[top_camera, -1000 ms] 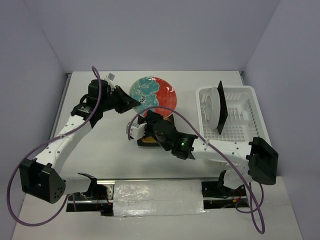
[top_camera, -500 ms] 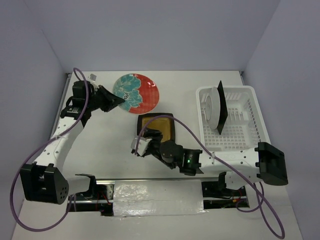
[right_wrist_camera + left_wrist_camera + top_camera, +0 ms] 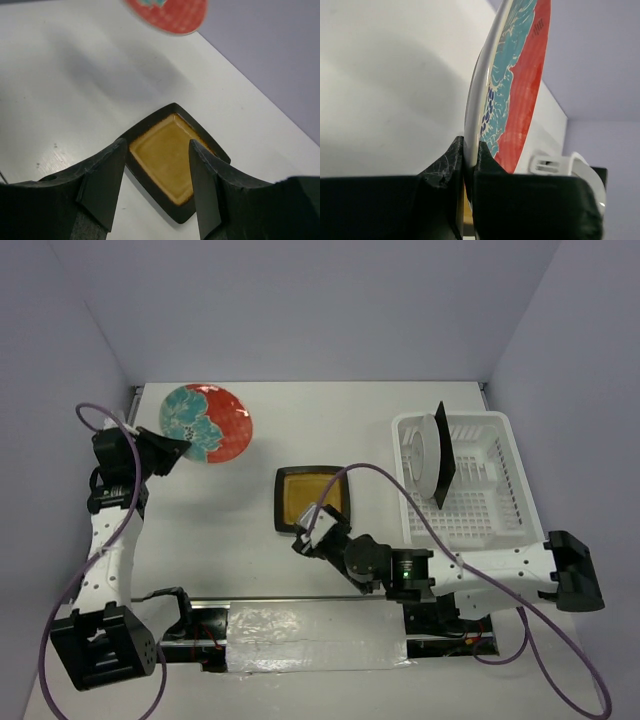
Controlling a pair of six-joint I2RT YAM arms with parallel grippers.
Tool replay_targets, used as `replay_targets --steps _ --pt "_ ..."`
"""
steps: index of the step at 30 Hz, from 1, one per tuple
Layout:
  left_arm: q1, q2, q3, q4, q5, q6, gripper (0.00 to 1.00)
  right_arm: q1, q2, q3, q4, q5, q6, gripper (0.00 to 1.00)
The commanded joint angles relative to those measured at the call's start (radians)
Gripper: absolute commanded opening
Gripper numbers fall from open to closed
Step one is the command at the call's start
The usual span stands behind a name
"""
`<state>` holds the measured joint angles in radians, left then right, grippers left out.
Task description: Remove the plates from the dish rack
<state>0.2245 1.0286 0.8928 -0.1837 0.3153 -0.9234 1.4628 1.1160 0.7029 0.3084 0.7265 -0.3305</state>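
The left gripper (image 3: 172, 450) is clamped on the round plate's (image 3: 207, 423) rim at upper left, so setting it on the bench (image 3: 215, 535) looks next. The right gripper (image 3: 310, 523), jaws apart and empty, hovers by the amber plate (image 3: 312, 498) lying at centre. Two plates (image 3: 437, 455) stand in the rack (image 3: 500, 422) at right, awaiting pickup.

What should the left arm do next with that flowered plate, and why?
Probably lower the round floral plate onto the table. The left claw is shut on its rim, holding it tilted above a bare patch, well apart from the amber square plate.
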Motion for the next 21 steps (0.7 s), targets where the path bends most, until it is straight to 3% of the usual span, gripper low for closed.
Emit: replay_targets --steps 1,10,15,21 --pt "0.048 -0.05 -0.098 0.226 0.062 -0.037 0.0 0.007 -0.111 0.0 -0.043 0.076 0.14 0.6" --pt "0.108 -0.114 -0.311 0.289 0.01 -0.014 0.0 0.007 -0.367 -0.131 -0.066 0.07 0.2 0.6" --pt "0.113 -0.203 -0.42 0.294 -0.086 -0.005 0.0 0.007 -0.401 -0.141 -0.084 0.083 0.2 0.6" --pt "0.116 -0.179 -0.468 0.348 -0.076 0.008 0.0 0.007 -0.384 -0.129 -0.095 0.097 0.211 0.6"
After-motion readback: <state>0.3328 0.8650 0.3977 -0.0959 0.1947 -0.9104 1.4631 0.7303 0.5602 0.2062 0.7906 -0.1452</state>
